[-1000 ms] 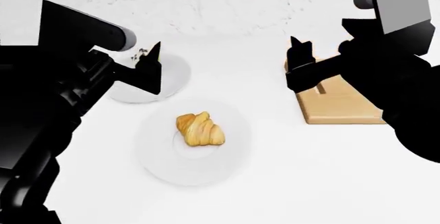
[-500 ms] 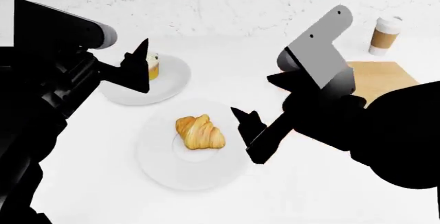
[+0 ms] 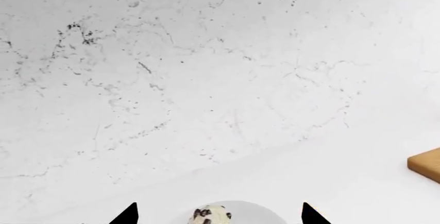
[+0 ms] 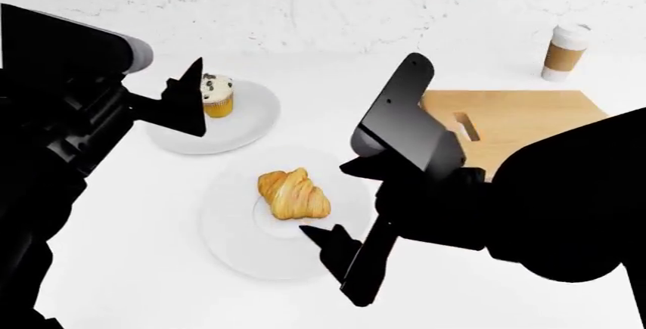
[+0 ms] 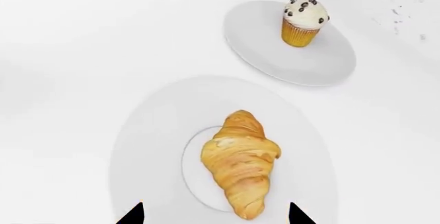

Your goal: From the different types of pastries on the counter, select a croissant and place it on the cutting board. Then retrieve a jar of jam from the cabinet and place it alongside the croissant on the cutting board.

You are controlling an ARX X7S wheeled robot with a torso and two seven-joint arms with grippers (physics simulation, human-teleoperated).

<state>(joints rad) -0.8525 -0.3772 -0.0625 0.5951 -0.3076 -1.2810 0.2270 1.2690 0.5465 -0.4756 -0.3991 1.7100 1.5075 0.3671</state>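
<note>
The golden-brown croissant (image 4: 293, 194) (image 5: 242, 162) lies in the middle of a round white plate (image 4: 234, 234) (image 5: 148, 141) on the white counter (image 4: 151, 276). My right gripper (image 4: 338, 265) (image 5: 213, 216) hangs open just over the plate's right side, its fingers either side of the croissant's near end and not touching it. The light-brown cutting board (image 4: 525, 121) (image 3: 427, 164) lies bare at the right. My left gripper (image 4: 190, 98) (image 3: 218, 216) is open beside the cupcake (image 4: 216, 94) (image 3: 209, 214) (image 5: 304, 20). The jar of jam and the cabinet are out of view.
The cupcake stands on a second white plate (image 4: 253, 117) (image 5: 309, 64) behind the croissant's plate. A brown paper coffee cup with a white lid (image 4: 565, 51) stands behind the board near the marbled wall (image 4: 333, 4).
My right arm has swung from above the cutting board leftward and nearer, down to the croissant's plate. The left gripper has drifted slightly left, uncovering the cupcake.
</note>
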